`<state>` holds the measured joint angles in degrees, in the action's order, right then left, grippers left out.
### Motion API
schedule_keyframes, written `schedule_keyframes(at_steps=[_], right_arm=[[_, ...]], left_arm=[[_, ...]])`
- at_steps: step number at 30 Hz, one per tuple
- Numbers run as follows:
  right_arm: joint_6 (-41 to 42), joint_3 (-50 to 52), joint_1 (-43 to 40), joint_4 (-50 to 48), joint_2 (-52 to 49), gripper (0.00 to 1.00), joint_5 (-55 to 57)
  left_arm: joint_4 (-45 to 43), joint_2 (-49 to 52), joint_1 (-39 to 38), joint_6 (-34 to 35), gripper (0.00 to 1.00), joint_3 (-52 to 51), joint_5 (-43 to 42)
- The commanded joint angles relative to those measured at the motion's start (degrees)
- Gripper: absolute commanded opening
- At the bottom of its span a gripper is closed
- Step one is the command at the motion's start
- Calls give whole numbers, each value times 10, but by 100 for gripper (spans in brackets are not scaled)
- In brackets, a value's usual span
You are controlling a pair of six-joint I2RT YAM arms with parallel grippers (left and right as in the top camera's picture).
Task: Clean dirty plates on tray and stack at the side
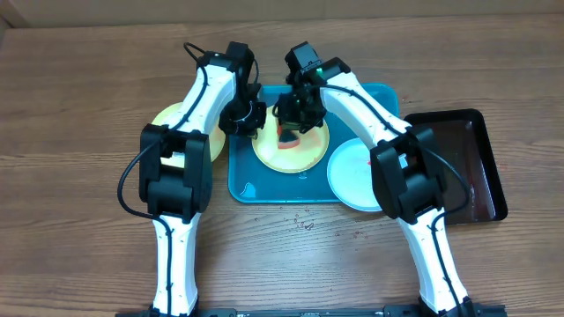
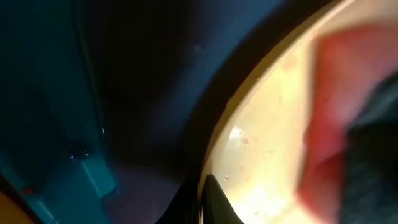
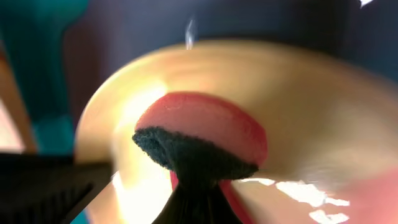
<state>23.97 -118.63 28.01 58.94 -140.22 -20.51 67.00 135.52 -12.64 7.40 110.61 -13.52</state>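
A yellow-green rimmed plate lies in the middle of the turquoise tray. My left gripper is shut on this plate's left rim; the left wrist view shows its fingertips pinching the rim of the plate. My right gripper is shut on a red sponge with a dark scouring side and presses it on the plate; the sponge also fills the right wrist view. A pale blue rimmed plate with a faint red smear lies at the tray's right end. A second yellow-green plate lies on the table left of the tray, partly hidden by my left arm.
A smaller glossy black tray stands right of the turquoise tray. Both arms cross over the tray's back half. The wooden table lies in front of the tray.
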Motion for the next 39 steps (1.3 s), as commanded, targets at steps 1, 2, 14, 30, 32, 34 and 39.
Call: schedule_keyframes(at_steps=[1, 2, 14, 30, 32, 34, 39], right_arm=[[3, -6, 9, 21, -14, 4, -69], [2, -6, 9, 31, -14, 4, -68], [-45, -6, -16, 136, -14, 4, 87], [-62, -6, -30, -48, -15, 4, 148], [-62, -6, -19, -70, -17, 4, 133], [-61, -6, -7, -82, -22, 4, 110], [-61, -6, 25, -72, -40, 4, 57]], left_arm=[[-13, 17, 9, -8, 4, -13, -81], [-14, 17, 15, -8, 4, -13, -96], [-12, 17, 50, -12, 4, -13, -126], [-10, 17, 50, -12, 4, -13, -114], [-10, 17, 50, -12, 4, -13, -114], [-10, 17, 50, -11, 4, -13, -115], [-10, 17, 50, -10, 4, -13, -116]])
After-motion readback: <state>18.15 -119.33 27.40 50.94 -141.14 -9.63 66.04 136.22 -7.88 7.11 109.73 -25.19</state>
